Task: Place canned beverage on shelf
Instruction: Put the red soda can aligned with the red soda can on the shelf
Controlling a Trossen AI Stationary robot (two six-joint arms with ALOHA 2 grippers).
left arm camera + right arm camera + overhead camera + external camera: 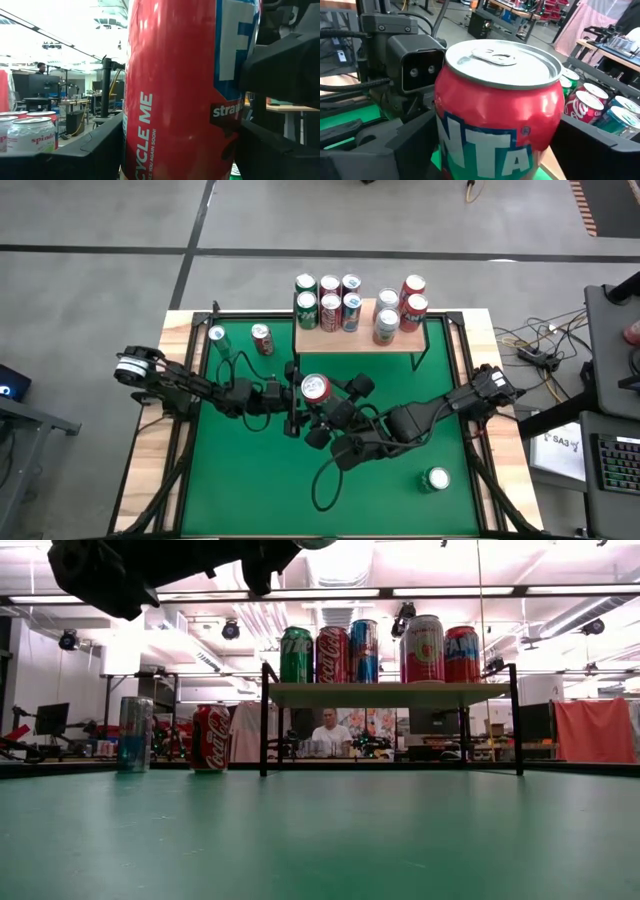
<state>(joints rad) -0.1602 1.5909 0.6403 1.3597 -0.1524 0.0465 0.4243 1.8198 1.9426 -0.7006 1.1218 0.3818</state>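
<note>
Since the red aluminium Fanta can with the silver pull-tab lid is off the green felt tabletop and sits between both my tools at table centre, I log this as the carry toward the shelf, not yet the set-down.

- Left gripper: reaches in from 9 o'clock and is clenched on the can's side. The can wall fills its wrist view.
- Right gripper: comes in from 4 o'clock. Its jaws stand wide on either side of the same can, and by my reading they are released rather than pinching.
- Low rack with the pale wooden top board on thin black legs: at 12 o'clock from the can, a short way off. Standing cans crowd its far half in two clusters, and the near strip of board is bare.

Doing it well, as I judge it:
- Only one tool should carry the load. If the right takes over, it should close fully before the left lets go.
- Keep the can upright and lift its base above the board edge before moving toward 12 o'clock.
- Aim for the bare near strip — not the gap between clusters — so my fingers don't knock the neighbours.
- Set the can flat on the board, then open and back out toward 6 o'clock.
</note>
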